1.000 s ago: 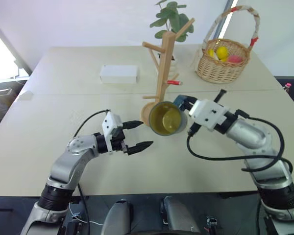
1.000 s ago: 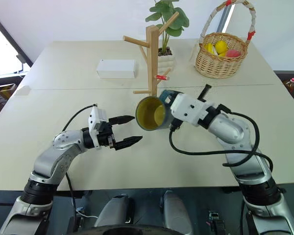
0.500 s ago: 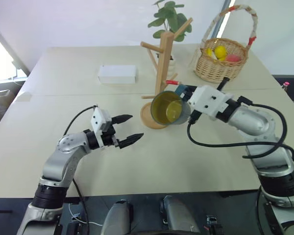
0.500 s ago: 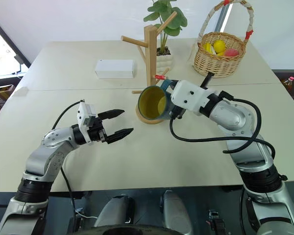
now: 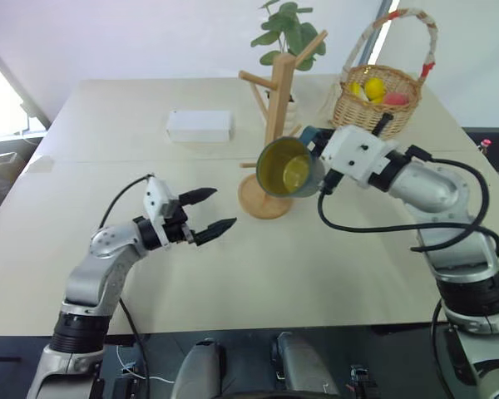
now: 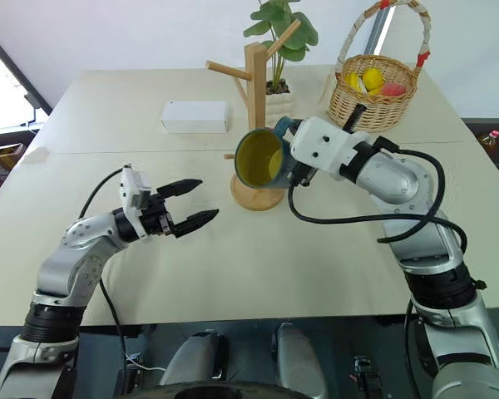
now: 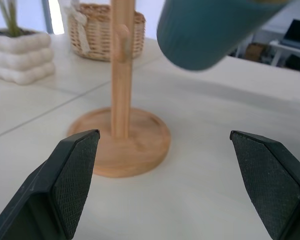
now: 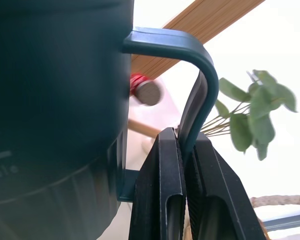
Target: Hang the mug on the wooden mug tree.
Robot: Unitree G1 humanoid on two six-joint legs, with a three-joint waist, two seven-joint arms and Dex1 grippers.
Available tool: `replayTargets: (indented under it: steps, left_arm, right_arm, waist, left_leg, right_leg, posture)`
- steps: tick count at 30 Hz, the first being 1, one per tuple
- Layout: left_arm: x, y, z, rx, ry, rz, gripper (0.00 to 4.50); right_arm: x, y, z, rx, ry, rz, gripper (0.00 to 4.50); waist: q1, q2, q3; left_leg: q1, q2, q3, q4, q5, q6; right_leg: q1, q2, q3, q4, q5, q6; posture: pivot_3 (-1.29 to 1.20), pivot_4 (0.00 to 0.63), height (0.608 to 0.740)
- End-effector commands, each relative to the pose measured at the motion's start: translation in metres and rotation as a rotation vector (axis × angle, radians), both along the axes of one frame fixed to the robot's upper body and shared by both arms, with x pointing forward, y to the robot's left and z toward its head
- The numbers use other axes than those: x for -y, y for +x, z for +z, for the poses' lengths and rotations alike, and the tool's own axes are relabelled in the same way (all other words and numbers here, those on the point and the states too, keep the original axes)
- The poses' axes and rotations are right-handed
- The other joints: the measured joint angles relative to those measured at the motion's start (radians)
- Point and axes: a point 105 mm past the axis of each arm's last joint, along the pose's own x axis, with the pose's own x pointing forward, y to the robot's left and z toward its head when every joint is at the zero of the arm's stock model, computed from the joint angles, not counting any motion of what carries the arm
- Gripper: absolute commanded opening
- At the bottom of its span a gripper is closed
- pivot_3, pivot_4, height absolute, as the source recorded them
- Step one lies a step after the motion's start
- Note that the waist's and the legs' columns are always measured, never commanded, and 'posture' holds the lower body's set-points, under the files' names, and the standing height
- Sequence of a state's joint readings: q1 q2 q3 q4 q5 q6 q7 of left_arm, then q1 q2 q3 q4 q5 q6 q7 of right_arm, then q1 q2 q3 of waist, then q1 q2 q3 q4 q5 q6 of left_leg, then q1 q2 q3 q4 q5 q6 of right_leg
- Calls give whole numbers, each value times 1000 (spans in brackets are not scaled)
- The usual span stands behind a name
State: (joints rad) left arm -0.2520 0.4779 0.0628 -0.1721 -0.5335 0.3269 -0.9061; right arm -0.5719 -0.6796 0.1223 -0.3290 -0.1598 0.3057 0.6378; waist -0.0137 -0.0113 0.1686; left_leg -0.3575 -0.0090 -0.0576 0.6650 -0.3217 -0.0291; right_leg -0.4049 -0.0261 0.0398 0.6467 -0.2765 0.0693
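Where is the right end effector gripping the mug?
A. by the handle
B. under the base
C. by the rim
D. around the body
A: in the right wrist view the right end effector is pinched shut on the loop handle of the mug, which it holds up off the table beside the tree.

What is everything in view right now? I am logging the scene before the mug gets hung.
Dark teal ceramic mug: one, yellow inside, held in the air beside the tree's post.
Light-wood mug tree: one, round base, mid-table.
White rectangular box: one, far side, left of the tree.
Green potted plant: one, white pot, behind the tree.
Wicker basket: one, tan, far right, with yellow and red items inside.
Beige table: one.
Left gripper: black fingers, open, empty.
Right gripper: black, shut on the mug's handle.
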Motion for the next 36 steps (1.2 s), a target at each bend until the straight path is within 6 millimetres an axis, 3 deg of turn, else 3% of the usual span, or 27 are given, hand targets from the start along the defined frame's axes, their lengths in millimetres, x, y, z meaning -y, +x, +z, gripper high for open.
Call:
replayTargets:
  steps: [1,15,18,22,25,28,30,34,36]
  left_arm:
    - [-5,-1,24,70,-39,9,4500]
    - [-6,-3,46,112,-65,2,4500]
    - [-5,-3,47,113,-65,1,4500]
    - [-5,-3,46,113,-63,0,4500]
    - [-5,-2,45,111,-63,3,4500]
    - [-15,8,41,69,-117,75,4500]
    - [-24,15,36,32,-150,141,4500]
    - [-60,37,13,12,-138,400,4500]
    - [-77,44,1,12,-115,521,4500]
  right_arm:
    - [-5,2,12,46,-18,11,29]
    - [-11,7,8,29,-39,17,29]
    - [-11,6,9,26,-28,20,999]
    - [-10,6,16,65,-33,11,3071]
    - [-5,3,24,96,-26,9,3071]
    - [22,-10,32,99,25,0,3071]
    - [33,-19,25,56,73,17,3071]
    - [64,-28,-8,-90,275,-24,3071]
    - [79,-27,-27,-150,460,-70,3071]
  waist:
    - [0,0,0]
    - [0,0,0]
    - [0,0,0]
    - [0,0,0]
    - [0,0,0]
    - [6,-1,1]
    - [11,-1,1]
    - [3,-3,1]
    - [-1,-3,1]
  left_leg:
    - [0,0,0,0,0,0]
    - [0,0,0,0,0,0]
    - [0,0,0,0,0,0]
    - [0,0,0,0,0,0]
    - [0,0,0,0,0,0]
    - [-1,0,0,0,0,0]
    - [-2,0,-1,0,0,0]
    - [-1,0,0,0,0,0]
    - [0,0,0,-1,0,0]
  right_leg:
    - [0,0,0,0,0,0]
    - [0,0,0,0,0,0]
    - [0,0,0,0,0,0]
    - [0,0,0,0,0,0]
    - [0,0,0,0,0,0]
    - [0,0,0,0,0,0]
    - [0,-1,-1,-1,0,0]
    - [1,-1,-1,-2,0,0]
    - [1,0,0,-1,0,0]
  posture:
    - [0,150,740]
    - [0,150,740]
    - [0,150,740]
    - [0,150,740]
    - [0,150,740]
    - [0,150,740]
    - [0,150,740]
    - [0,150,740]
    - [0,150,740]
